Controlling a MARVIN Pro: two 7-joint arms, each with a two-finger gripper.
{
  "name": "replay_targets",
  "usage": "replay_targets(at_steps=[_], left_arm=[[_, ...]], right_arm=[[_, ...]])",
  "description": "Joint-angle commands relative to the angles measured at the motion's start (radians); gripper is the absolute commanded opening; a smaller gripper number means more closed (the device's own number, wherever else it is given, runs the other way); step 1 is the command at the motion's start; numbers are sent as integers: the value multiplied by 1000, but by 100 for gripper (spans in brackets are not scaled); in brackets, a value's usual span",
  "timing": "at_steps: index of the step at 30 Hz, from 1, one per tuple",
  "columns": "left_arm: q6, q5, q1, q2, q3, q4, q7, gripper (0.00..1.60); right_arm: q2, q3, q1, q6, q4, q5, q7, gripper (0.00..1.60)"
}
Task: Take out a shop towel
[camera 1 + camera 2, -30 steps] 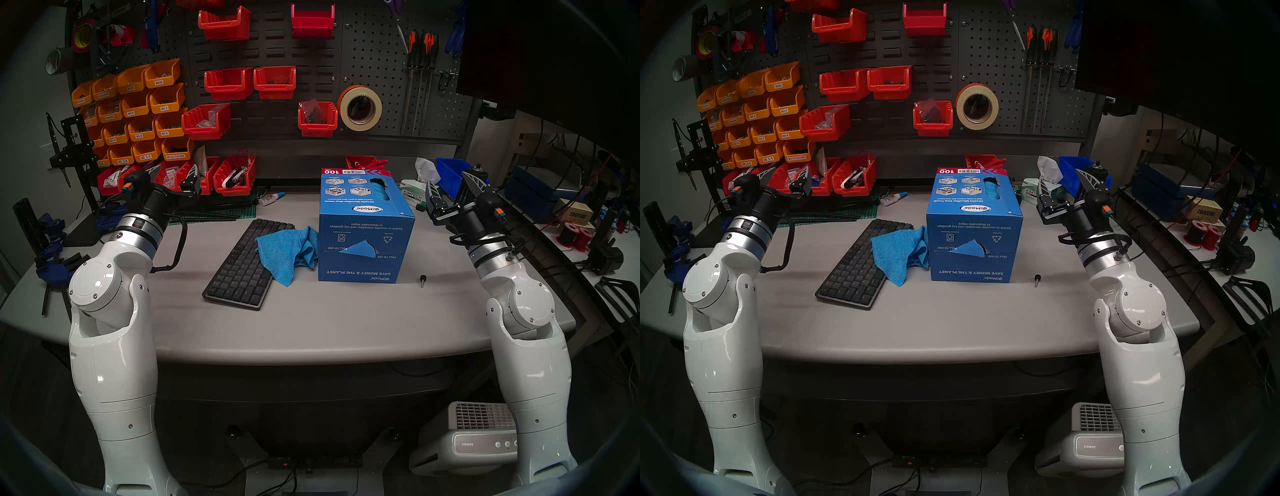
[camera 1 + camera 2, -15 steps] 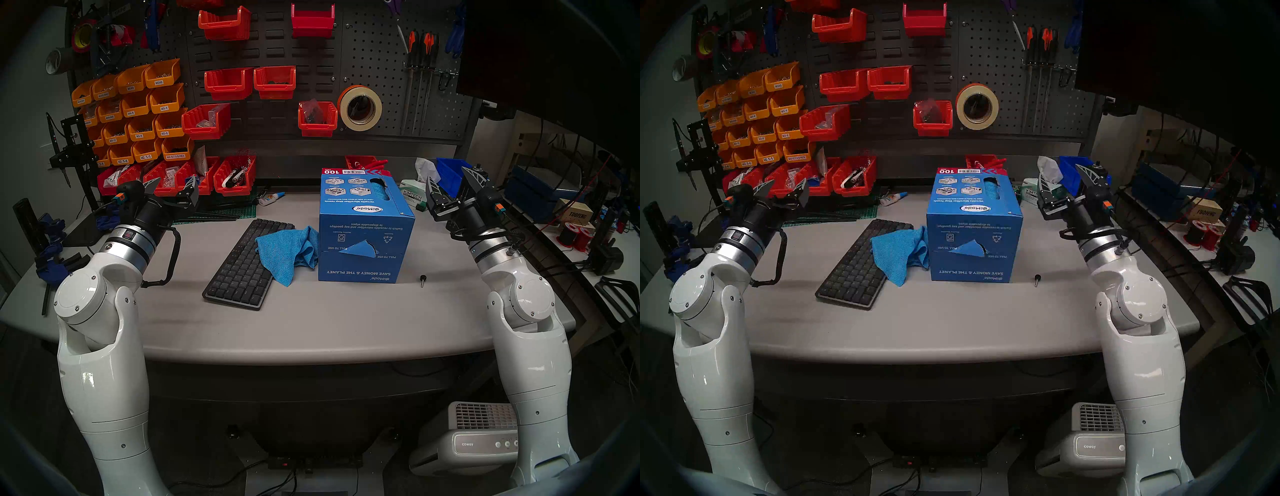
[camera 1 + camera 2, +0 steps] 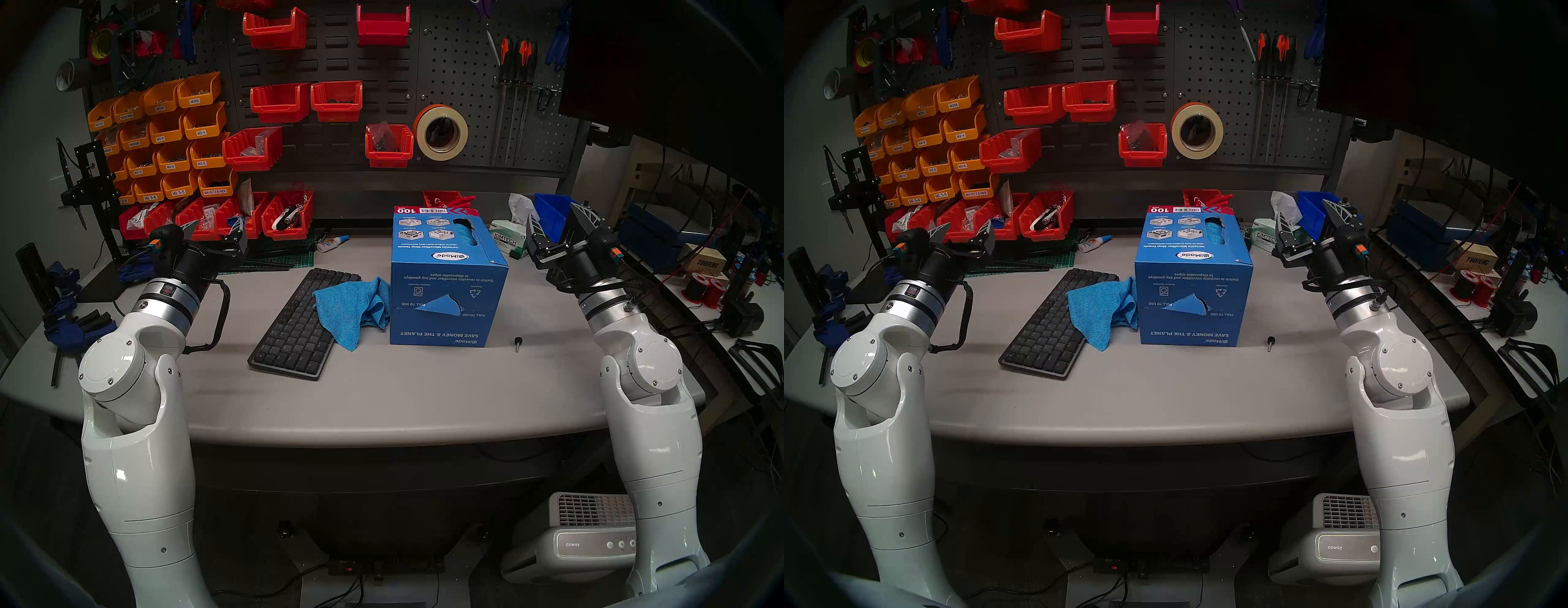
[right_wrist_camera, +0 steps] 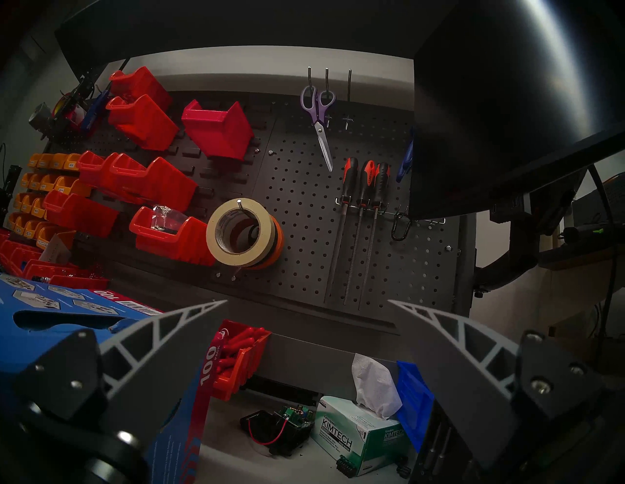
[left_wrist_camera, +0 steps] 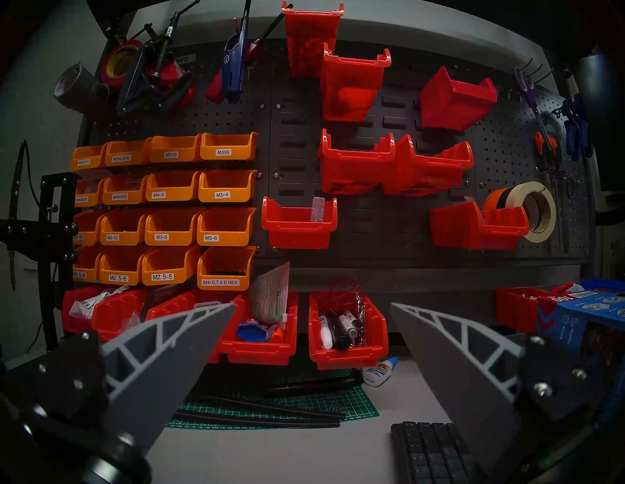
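blue box [image 3: 447, 297], print inverted: "save money & the planet", "pull to use". towel [image 3: 352, 308] lies crumpled on tabletop [image 3: 382, 395], overlapping keyboard [image 3: 297, 329], touching box. tissue box [image 4: 358, 436] reads "kimtech". left claw [image 5: 313, 338] and right claw [image 4: 307, 334] spread, empty.

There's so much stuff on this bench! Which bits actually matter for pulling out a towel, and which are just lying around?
For the job:
- shop towel, already out, draped over the keyboard's edge
- blue towel box
- left hand, right hand, both open

Lying about:
- keyboard
- tissue box
- glue bottle
- small black screw
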Motion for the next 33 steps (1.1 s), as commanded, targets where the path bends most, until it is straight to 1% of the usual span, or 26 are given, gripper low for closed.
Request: replay_targets(at_steps=[1, 33], left_arm=[[-19, -8, -17, 4, -4, -29, -5, 160], [-19, -10, -18, 4, -6, -29, -9, 160]], right_arm=[[6, 9, 27, -10, -31, -2, -4, 160], [9, 7, 26, -11, -31, -1, -7, 160]])
